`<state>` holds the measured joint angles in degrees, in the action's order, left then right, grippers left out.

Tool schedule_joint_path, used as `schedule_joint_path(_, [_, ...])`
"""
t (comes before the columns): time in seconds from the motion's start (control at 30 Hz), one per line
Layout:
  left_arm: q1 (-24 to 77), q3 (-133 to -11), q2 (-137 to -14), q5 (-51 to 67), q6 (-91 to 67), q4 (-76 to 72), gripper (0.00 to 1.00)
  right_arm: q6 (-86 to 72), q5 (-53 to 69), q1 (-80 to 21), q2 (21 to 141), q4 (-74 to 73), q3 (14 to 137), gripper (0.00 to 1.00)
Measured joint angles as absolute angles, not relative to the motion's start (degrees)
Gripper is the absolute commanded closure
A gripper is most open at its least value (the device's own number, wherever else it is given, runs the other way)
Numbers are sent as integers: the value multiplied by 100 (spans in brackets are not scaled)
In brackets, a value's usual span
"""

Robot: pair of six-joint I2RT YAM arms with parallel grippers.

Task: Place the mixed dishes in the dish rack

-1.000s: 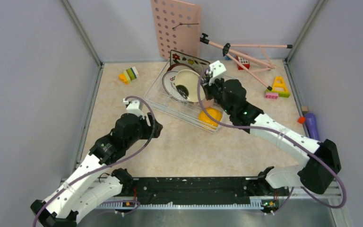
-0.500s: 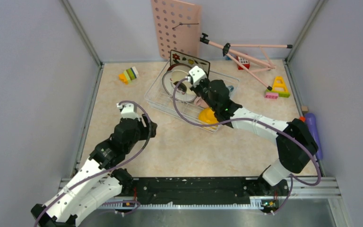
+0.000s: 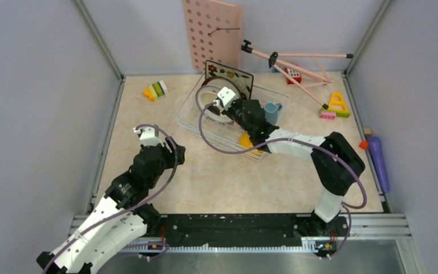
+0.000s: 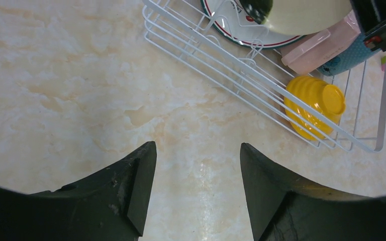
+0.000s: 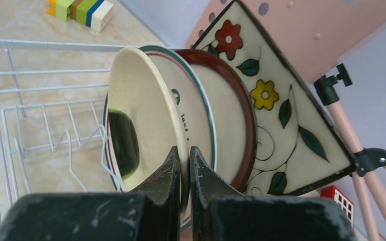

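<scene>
The marbled beige bench [image 3: 222,177] is sitting between grey walls [image 3: 28,85]. In the white wire rack [image 5: 40,44] four plates are standing on edge (flowered square one [image 5: 276,115] rearmost). The right pincer [image 5: 184,156] is clamping the black-blotched cream plate [image 5: 140,100]. The left pincer [image 4: 196,150] is hovering spread apart above the bench.

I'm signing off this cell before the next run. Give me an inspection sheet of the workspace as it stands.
Surface: marbled beige tabletop, no damage seen.
Job's things: dish rack holds green-rimmed plate, dark-red-rimmed plate and square flowered plate on edge, plus yellow bowl, pink cup, blue cup.
Clutter: toy blocks, pink tripod, purple object outside the rack; pegboard at back.
Hands: right hand shut on cream plate, black-blotched; left hand open, empty.
Cables: purple cable loops off each wrist; right one hangs over rack.
Surroundings: grey walls, nothing else seen.
</scene>
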<state>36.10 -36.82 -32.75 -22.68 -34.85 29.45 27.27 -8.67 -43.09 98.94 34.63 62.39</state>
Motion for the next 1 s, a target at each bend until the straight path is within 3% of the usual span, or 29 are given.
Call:
schedule_joint_path(0.2, [3610,-3583,-3280,-2368,-3485,2823,34,2722,-867,-4351,10232,3649,6235,99])
schedule_joint_path(0.33, [3610,-3577,-3315,-2370,-3483,2801,34,2663,-893,-4388,10420,3839,6235,54])
schedule_joint_path(0.47, [3610,-3575,-3367,-2351,-3483,2781,34,2545,-921,-4414,10488,3763,6239,35])
schedule_joint_path(0.7, [3610,-3402,-3363,-2154,-3481,2602,28,2193,-947,-4423,10283,3251,6318,32])
schedule_joint_path(1.0, [3610,-3212,-3271,-1577,-3312,2235,21,1417,-1020,-4359,8381,1997,6139,30])
